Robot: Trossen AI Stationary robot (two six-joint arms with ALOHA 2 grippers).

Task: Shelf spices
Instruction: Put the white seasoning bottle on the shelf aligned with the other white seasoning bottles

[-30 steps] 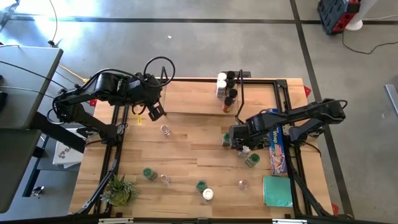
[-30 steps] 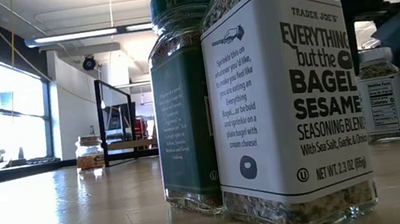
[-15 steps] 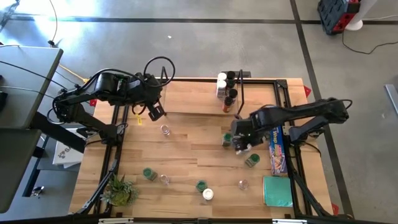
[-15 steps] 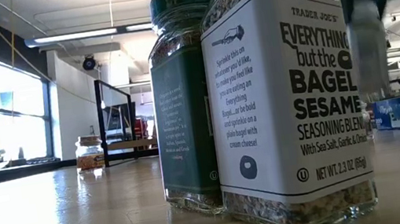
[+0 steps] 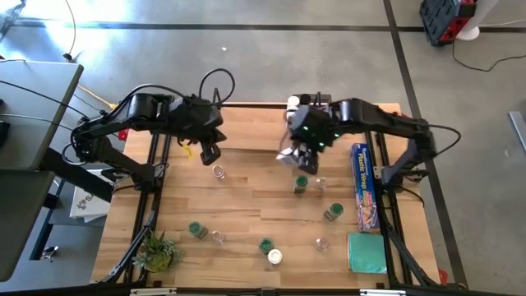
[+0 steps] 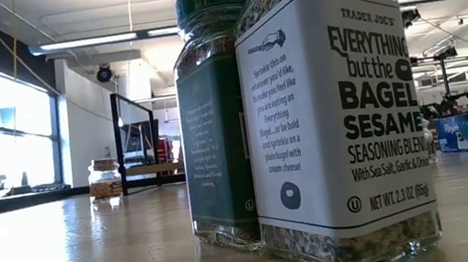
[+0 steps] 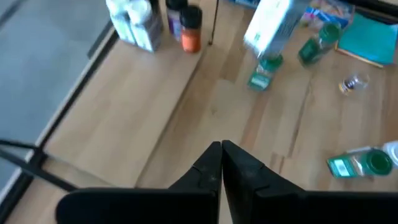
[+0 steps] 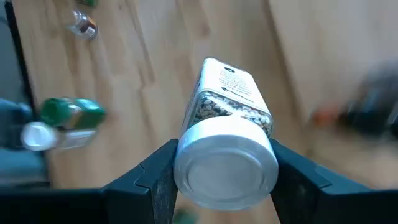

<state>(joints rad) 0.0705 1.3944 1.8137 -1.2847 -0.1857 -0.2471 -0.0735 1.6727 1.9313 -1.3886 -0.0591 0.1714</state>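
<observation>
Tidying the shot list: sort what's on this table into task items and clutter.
Job:
- white-lidded jar held in the right gripper
- jars on the table, e.g. green-lidded jar
- jars already on the shelf
- left gripper, shut, moving beside the shelf

Lying about:
- blue wrap box
- small plant
- teal pad

In your low view the bagel seasoning jar (image 6: 335, 125) stands so close that its lid is cut off by the top edge, and it hides only the right edge of the green-lidded jar (image 6: 213, 115) behind it. In your right wrist view the jars on the shelf (image 8: 367, 115) are only a dark and orange smear, too blurred to tell apart. From above, the white-lidded jar (image 5: 287, 154) held just in front of the shelf board is a blurred pale streak.
</observation>
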